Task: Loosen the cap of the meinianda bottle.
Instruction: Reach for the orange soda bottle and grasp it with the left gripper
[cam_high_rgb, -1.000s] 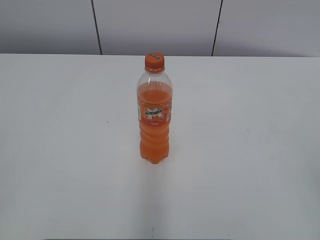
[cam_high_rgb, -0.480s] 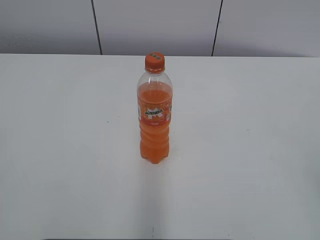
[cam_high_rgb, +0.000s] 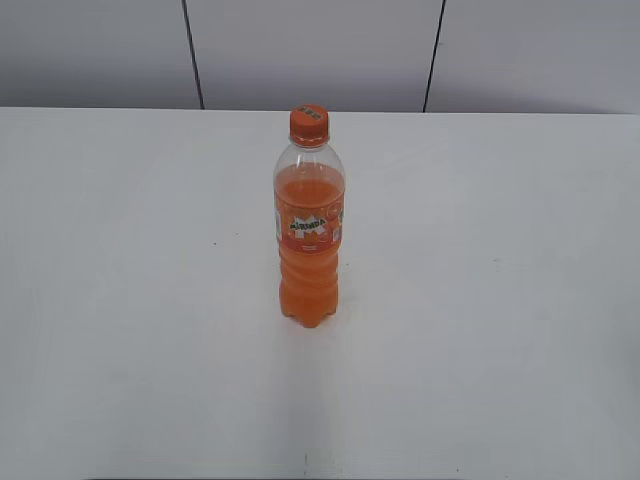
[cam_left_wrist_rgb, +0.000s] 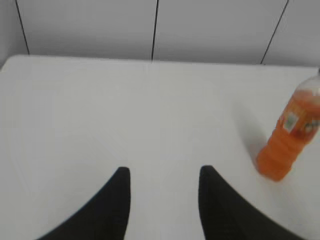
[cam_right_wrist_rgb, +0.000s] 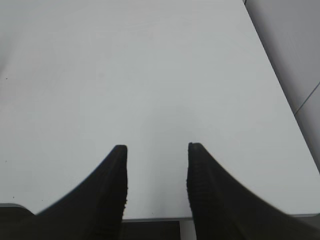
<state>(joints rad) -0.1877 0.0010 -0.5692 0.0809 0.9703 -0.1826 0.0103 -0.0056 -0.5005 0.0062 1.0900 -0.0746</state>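
Observation:
The meinianda bottle (cam_high_rgb: 309, 240) stands upright in the middle of the white table (cam_high_rgb: 120, 300), full of orange drink, with its orange cap (cam_high_rgb: 309, 124) screwed on top. In the left wrist view the bottle (cam_left_wrist_rgb: 292, 137) stands at the right edge, its cap cut off by the frame. My left gripper (cam_left_wrist_rgb: 164, 172) is open and empty, high over the table, to the left of the bottle and well apart from it. My right gripper (cam_right_wrist_rgb: 156, 148) is open and empty near the table's front edge; the bottle is out of its view. Neither gripper shows in the exterior view.
A grey panelled wall (cam_high_rgb: 320, 50) stands behind the table's far edge. In the right wrist view the table's right edge (cam_right_wrist_rgb: 280, 90) runs along the right side, and its front edge (cam_right_wrist_rgb: 150, 218) lies just under the fingers.

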